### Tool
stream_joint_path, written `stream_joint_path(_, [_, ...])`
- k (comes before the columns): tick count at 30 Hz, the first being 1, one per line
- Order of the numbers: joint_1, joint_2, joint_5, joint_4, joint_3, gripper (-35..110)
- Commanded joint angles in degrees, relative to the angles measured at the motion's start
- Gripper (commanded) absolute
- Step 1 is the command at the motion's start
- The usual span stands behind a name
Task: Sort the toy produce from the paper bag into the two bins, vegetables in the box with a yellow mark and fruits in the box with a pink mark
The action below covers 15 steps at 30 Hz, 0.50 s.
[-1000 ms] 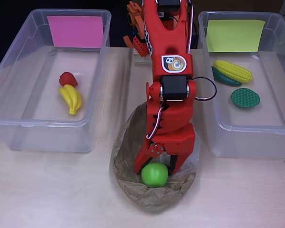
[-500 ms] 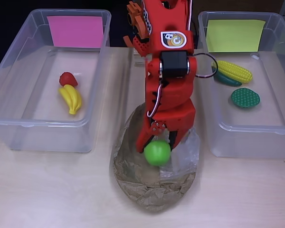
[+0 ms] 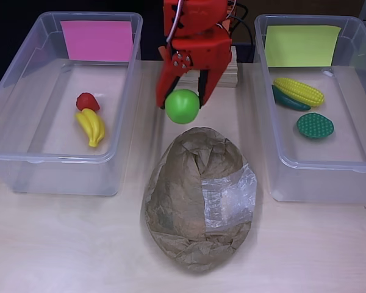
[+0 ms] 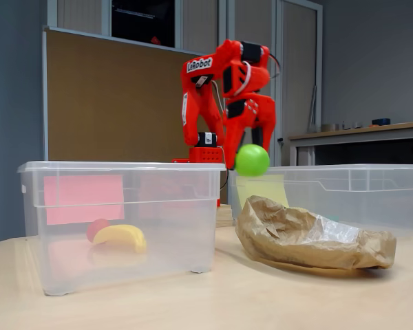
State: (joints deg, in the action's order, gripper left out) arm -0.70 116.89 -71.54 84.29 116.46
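Since the frame a second ago: the gripper (image 3: 184, 97) has come up out of the paper bag (image 3: 198, 198) and now sits at the bag's 12 o'clock in the overhead view, between the two bins. The green apple (image 3: 182, 106) came with it; it was low in the bag mouth, at the bag's 6 o'clock. Bag mouth now slumped, clear plastic window showing at 3 o'clock on the bag.

Surface: pale wood-grain table (image 3: 61, 244). Room, from the fixed view: brown partition board behind the arm, grey wall, a counter at far right.

Gripper state: fingers clamped on the green apple (image 4: 252, 159), one on each side, apple hanging below the red jaw body. In the fixed view the apple is in the air, above the bag (image 4: 310, 237) and above bin-rim level.

Pink-marked bin (image 3: 18, 155) at 9 o'clock of the gripper holds a strawberry (image 3: 86, 101) touching a banana (image 3: 92, 126). Yellow-marked bin (image 3: 274, 165) at 3 o'clock holds a corn cob (image 3: 299, 91) lying against a dark green vegetable (image 3: 288, 99), plus a round green knobbly piece (image 3: 315, 125) set apart at 5 o'clock of them.
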Motion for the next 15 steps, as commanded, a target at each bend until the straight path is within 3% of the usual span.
stream_joint_path(1, [-7.7,11.5,5.1,3.3,3.1,25])
stream_joint_path(7, [-26.4,20.7,17.6,7.1,5.4,25])
stream_joint_path(15, [-50.7,18.0,27.1,8.3,4.8,25])
